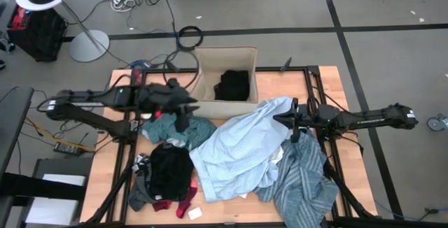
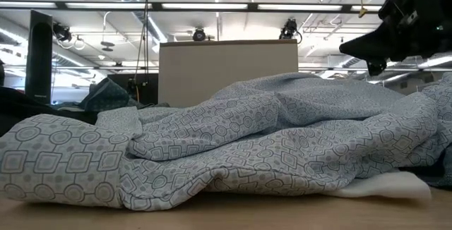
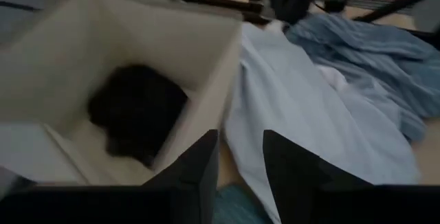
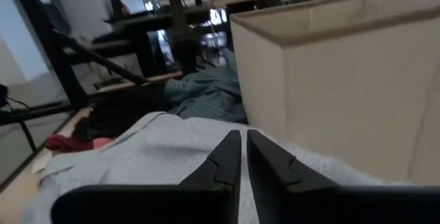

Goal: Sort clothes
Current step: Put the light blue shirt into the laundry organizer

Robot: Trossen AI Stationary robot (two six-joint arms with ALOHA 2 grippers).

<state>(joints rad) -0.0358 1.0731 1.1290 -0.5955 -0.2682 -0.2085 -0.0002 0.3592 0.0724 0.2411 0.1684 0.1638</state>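
Light-blue shirt (image 1: 234,154): heaped mid-counter before the box (image 1: 203,81); soft, limp, best pinched at a raised fold. Right gripper (image 4: 244,157): nearly closed, empty, above its edge. Left gripper (image 3: 240,162): parted, empty, beside the box. Overhead shows the striped shirt (image 1: 304,182), black garment (image 1: 170,168) and teal piece (image 1: 183,128).

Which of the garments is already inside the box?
The black garment alone lies in the cardboard box; the light-blue shirt and the others lie on the table.
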